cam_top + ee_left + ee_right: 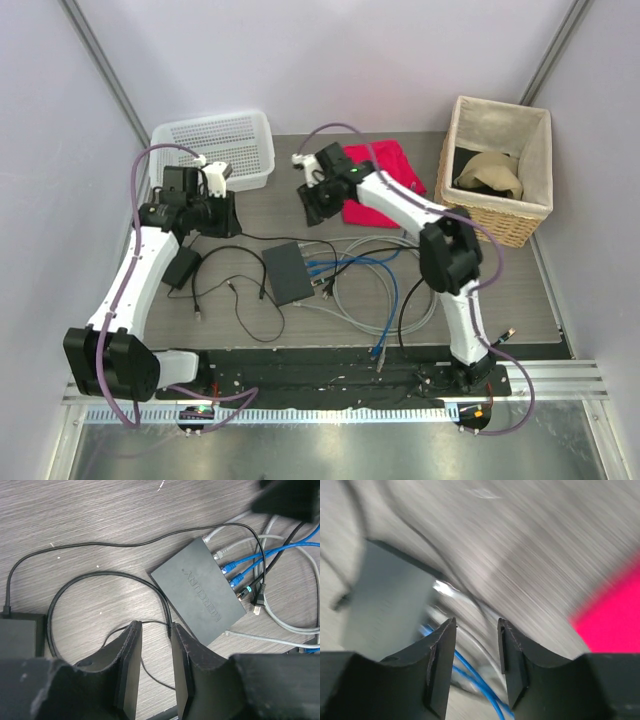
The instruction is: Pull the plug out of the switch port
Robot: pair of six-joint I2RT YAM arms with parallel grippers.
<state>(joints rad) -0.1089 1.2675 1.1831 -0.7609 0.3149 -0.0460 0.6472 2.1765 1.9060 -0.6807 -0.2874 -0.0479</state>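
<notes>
A white perforated plastic basket (215, 150) sits at the far left of the grey wood-grain surface (265, 215). A red cloth (390, 158) lies at the far centre. At far right stands a fabric-lined wicker basket (500, 225) holding a tan cloth (490, 172). A black power adapter (183, 268) lies at left, its thin black cord (245, 310) looping across the surface.

We see a robotics lab cell, plain white panel walls (330, 60) on metal posts (97, 55), left arm (135, 275) and right arm (400, 205) bolted to a wood-grain desk (500, 290), loose network cables (365, 262)
</notes>
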